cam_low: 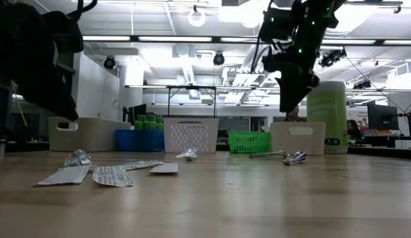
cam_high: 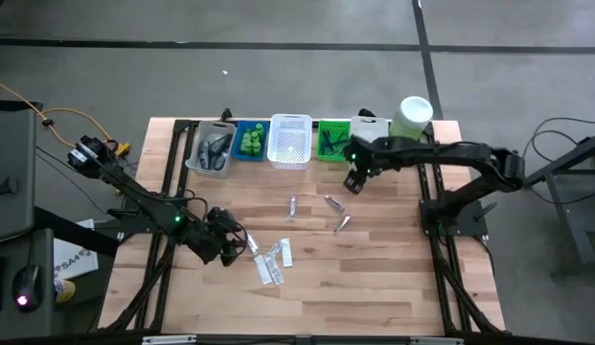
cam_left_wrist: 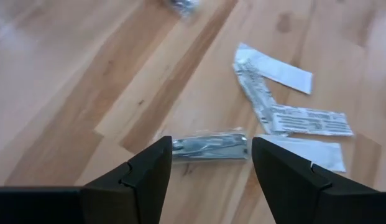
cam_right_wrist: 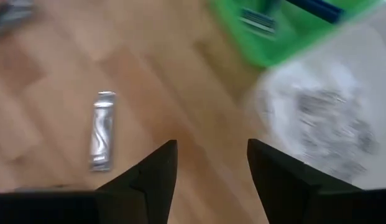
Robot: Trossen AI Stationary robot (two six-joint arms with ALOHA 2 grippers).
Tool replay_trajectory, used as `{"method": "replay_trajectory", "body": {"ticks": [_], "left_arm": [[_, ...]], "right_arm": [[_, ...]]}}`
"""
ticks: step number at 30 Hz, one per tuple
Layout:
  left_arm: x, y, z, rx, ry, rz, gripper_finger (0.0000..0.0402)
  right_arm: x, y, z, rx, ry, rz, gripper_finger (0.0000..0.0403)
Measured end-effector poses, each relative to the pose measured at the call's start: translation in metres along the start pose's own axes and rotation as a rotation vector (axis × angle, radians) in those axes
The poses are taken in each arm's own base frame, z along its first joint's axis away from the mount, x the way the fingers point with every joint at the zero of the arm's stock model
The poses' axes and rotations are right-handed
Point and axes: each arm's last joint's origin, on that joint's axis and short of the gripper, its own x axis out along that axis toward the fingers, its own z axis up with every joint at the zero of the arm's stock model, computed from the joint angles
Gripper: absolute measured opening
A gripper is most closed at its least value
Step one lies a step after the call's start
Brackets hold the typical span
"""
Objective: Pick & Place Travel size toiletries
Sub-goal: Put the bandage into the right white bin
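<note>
Near the tabletop centre, left end effector, fingers spread, straddles a silvery tube beside flat white sachets. For a clean grasp, descend centred, closing across the tube's narrow width. Right end effector, spread and empty, hovers by the green basket.

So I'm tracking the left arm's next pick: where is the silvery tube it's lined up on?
In the left wrist view the silvery tube lies flat on the table between the open left gripper fingers, beside the white sachets.
</note>
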Motion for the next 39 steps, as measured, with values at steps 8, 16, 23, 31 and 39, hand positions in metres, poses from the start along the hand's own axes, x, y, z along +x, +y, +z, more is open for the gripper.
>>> {"method": "replay_trajectory", "body": {"ticks": [8, 16, 23, 31, 39], "left_arm": [[0.0, -0.002, 0.001, 0.02, 0.001, -0.025, 0.0221], [0.0, -0.002, 0.001, 0.017, 0.0, -0.027, 0.0221], [0.0, -0.004, 0.002, 0.026, -0.007, -0.044, 0.0221], [-0.006, -0.016, 0.013, 0.003, -0.019, -0.099, 0.0221], [0.003, -0.043, 0.024, 0.063, 0.019, -0.047, 0.0205]], "right_arm": [[-0.014, 0.067, -0.013, -0.18, -0.144, 0.156, 0.0188], [-0.038, 0.129, -0.025, -0.302, -0.408, 0.339, 0.0188], [-0.055, 0.159, -0.048, -0.331, -0.498, 0.378, 0.0188], [-0.065, 0.173, -0.073, -0.232, -0.556, 0.295, 0.0188], [-0.063, 0.187, -0.09, -0.208, -0.609, 0.226, 0.0188]]}}
